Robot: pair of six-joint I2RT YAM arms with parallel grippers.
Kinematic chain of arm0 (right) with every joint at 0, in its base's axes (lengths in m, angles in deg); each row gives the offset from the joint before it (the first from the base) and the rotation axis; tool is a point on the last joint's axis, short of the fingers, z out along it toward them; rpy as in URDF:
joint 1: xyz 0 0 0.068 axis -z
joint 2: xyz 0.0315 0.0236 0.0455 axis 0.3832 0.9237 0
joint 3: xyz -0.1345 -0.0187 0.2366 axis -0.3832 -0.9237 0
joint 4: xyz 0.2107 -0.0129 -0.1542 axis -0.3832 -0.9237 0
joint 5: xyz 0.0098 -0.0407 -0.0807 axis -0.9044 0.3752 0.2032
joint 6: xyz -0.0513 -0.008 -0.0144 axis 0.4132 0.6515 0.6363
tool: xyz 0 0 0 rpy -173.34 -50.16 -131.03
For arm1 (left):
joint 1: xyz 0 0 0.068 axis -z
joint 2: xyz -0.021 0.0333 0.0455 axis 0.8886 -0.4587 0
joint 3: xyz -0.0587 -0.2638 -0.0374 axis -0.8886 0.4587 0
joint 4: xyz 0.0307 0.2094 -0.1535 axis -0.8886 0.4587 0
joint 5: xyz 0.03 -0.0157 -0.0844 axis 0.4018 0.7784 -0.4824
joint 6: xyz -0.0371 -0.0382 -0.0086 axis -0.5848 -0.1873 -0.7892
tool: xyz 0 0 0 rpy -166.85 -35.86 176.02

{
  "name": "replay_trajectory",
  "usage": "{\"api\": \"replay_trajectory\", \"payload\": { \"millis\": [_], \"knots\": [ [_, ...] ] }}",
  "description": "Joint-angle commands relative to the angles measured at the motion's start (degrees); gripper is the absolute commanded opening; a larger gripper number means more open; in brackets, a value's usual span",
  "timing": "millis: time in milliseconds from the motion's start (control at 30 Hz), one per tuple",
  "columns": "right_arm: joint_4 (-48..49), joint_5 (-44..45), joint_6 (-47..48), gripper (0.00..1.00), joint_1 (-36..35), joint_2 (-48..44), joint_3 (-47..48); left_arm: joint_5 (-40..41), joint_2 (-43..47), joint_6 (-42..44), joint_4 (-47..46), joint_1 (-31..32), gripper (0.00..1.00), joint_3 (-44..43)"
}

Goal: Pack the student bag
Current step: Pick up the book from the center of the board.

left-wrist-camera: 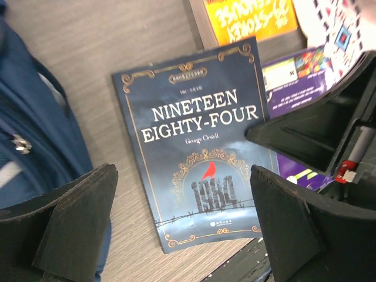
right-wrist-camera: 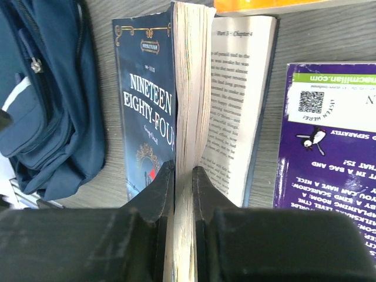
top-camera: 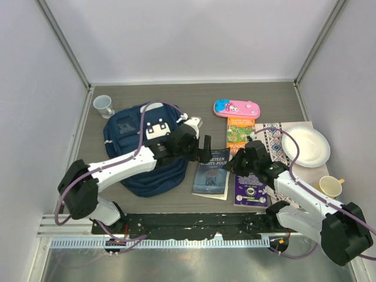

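Student bag [top-camera: 122, 133] lies flat on the counter [top-camera: 176, 94], with the left arm crossing over it. A novel [right-wrist-camera: 144, 100] lies just right of the bag. The right end effector [right-wrist-camera: 183, 176] is clamped on the novel's front cover and a sheaf of pages, holding them upright (the remaining pages lie flat, text exposed). The left end effector [left-wrist-camera: 185, 202] hangs over the novel with its jaws wide apart, gripping nothing. A purple book [top-camera: 251, 189] lies beyond the novel, farther right of the bag.

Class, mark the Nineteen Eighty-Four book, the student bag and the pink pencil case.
Nineteen Eighty-Four book [left-wrist-camera: 197, 147]: left wrist view, front cover.
student bag [top-camera: 121, 133]: top external view, navy fabric.
pink pencil case [top-camera: 237, 108]: top external view, lid.
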Motion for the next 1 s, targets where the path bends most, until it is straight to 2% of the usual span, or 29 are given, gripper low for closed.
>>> {"api": "replay_trajectory", "payload": {
  "millis": [0, 200, 400, 467, 800, 967],
  "knots": [
    [6.8, -1.6, -0.1, 0.01, 1.2, -3.7, 3.3, 3.1, 4.6, 1.8, 0.6, -3.6, 1.00, -0.3],
    [11.2, -4.9, -0.6, 0.01, 1.8, -7.3, 3.3, -3.0, 6.8, 0.1, -4.2, -7.6, 0.99, 4.8],
    [11.3, -5.4, -0.4, 0.01, 2.1, -7.9, 3.2, -9.2, 4.6, -1.6, -7.9, -8.0, 1.00, 5.5],
    [15.0, -7.1, -1.9, 0.01, 2.2, -8.7, 1.4, -11.4, 3.5, -2.2, -9.2, -8.0, 1.00, 5.5],
    [18.3, -11.3, -3.2, 0.01, 2.7, -13.7, 0.7, -13.0, 4.0, -4.4, -14.4, -8.7, 1.00, 8.3],
    [24.9, -15.5, -5.8, 0.01, 2.8, -14.6, -1.5, -15.9, 5.5, -7.8, -21.9, -11.8, 1.00, 12.7]
  ]
}}
